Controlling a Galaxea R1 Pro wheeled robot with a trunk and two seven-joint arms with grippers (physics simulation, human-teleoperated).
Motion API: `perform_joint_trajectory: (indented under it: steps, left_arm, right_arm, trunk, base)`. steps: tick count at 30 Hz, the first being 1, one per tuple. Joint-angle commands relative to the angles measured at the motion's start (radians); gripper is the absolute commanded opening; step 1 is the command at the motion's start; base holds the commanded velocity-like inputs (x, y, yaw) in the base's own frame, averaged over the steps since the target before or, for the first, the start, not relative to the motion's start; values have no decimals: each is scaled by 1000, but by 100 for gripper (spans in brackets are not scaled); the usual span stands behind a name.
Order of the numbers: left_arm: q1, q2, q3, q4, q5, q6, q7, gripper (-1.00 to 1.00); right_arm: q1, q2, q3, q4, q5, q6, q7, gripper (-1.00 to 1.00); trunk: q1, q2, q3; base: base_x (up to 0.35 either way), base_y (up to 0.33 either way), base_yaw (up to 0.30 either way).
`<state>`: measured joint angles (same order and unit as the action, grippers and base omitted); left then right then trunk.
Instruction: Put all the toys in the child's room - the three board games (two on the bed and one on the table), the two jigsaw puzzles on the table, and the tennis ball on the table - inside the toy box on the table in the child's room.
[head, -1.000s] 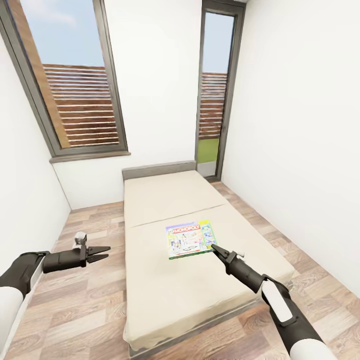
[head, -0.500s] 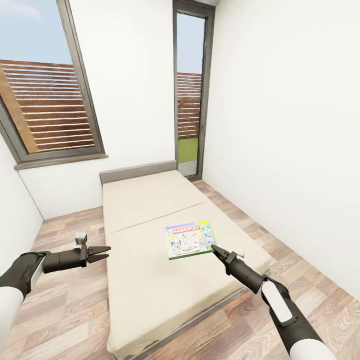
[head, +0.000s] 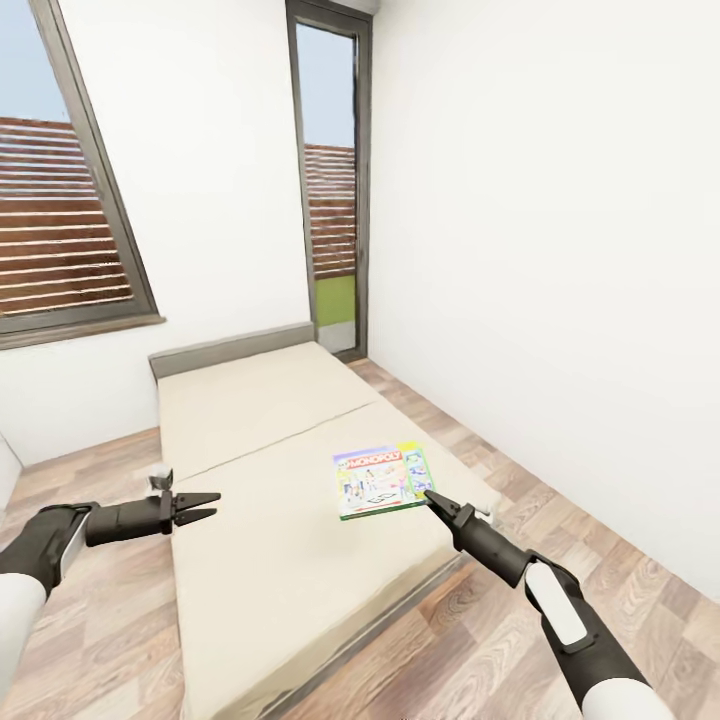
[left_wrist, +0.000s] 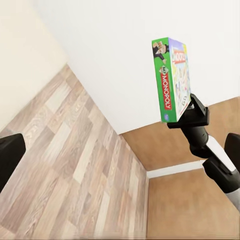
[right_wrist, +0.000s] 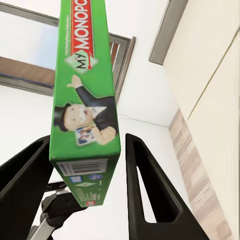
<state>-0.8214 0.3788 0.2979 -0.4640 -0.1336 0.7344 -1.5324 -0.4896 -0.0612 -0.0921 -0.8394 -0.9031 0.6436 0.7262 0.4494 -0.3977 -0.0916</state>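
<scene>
Right gripper (head: 432, 497) seemingly pinches Monopoly box (head: 382, 480) edge; left gripper (head: 205, 505) spread, well apart.

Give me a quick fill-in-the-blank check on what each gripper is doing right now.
1. The right gripper is shut on the flat, green-edged ____ game box.
2. The left gripper is open and holds ____.
3. The floor around the low beige bed is made of ____ planks.

Missing words: Monopoly; nothing; wood.

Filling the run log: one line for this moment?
phase: carrying | right gripper: shut on Monopoly box, lifted above bed | left gripper: open, empty
</scene>
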Motion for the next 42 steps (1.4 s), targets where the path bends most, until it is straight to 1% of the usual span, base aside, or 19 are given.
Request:
perform_joint_trajectory:
  steps: [1, 8, 23, 33, 42]
  left_arm:
    - [-1, 1, 6, -1, -11, 11, -8, 100]
    - [-1, 3, 10, -1, -11, 11, -10, 100]
    - [-1, 2, 12, -1, -11, 1, -6, 100]
    - [-1, 2, 11, -1, -10, 0, 0, 100]
    - [-1, 2, 8, -1, -11, 0, 1, 100]
  right_arm:
    - [-1, 2, -1, 0, -8, 8, 1, -100]
    - [-1, 3, -1, 0, -8, 8, 1, -100]
    - [-1, -3, -1, 0, -8, 8, 1, -100]
    - [-1, -3, -2, 0, -8, 8, 0, -100]
    - [-1, -4, -3, 3, -9, 8, 1, -100]
  trunk:
    - [1, -2, -2]
    - [1, -2, -2]
    - [1, -2, -2]
    - [1, -2, -2]
    - [1, -2, -2]
  base:
    - [0, 0, -274]
    - [0, 0, -274]
    - [0, -1, -274]
    - [100, -102, -270]
    - [5, -5, -99]
